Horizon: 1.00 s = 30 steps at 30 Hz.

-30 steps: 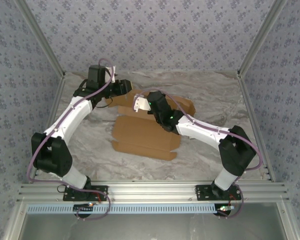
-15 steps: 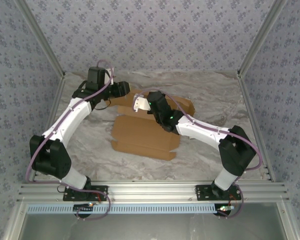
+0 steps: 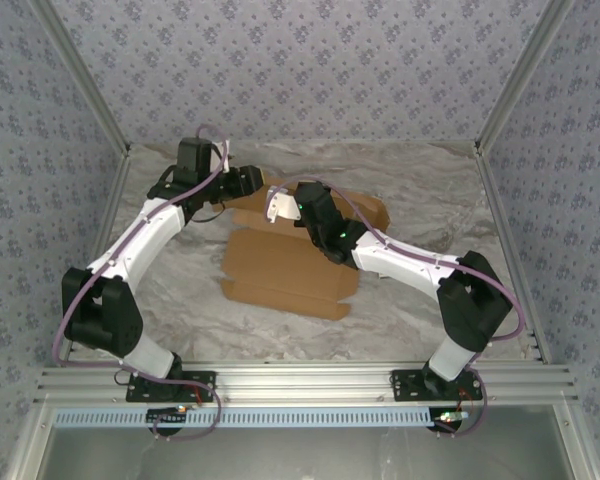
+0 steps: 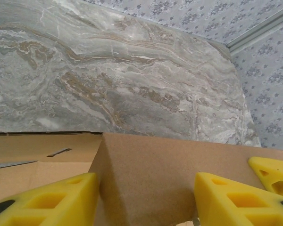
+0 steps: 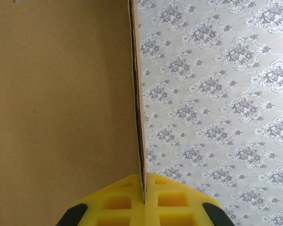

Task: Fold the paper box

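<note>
The paper box (image 3: 285, 270) lies mid-frame on the marbled desk (image 3: 430, 190). The right fingers (image 5: 144, 200) pinch the edge of a raised far flap, probably to hold it upright for folding. The left fingers (image 4: 52, 200) stand spread astride a neighbouring panel at the upper left. Desk stretches beyond the far edge, so the flaps have room to swing.

The paper box (image 3: 290, 268) is matt brown cardboard; the table (image 3: 430, 190) looks smooth, marble-veined.
</note>
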Motion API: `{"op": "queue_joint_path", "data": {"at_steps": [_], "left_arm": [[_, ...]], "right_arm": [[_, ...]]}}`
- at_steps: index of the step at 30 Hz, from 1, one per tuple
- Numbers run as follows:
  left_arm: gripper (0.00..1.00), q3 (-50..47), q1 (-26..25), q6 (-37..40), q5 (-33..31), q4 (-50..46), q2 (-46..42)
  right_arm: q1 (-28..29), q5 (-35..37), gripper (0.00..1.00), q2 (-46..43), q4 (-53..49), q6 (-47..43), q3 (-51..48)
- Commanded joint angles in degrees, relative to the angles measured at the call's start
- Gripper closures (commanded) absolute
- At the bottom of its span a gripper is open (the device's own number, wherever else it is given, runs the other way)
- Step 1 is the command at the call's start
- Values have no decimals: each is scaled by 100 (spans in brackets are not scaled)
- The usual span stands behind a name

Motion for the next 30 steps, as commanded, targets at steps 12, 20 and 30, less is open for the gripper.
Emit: {"op": "queue_joint_path", "data": {"at_steps": [12, 20, 30], "left_arm": [[56, -30, -24, -378, 329, 601, 72], [64, -154, 28, -495, 398, 824, 23], [60, -394, 199, -546, 378, 981, -181]], "right_arm": [[46, 11, 100, 65, 326, 82, -11], [-23, 39, 100, 29, 308, 84, -222], [-109, 59, 100, -27, 231, 144, -260]]}}
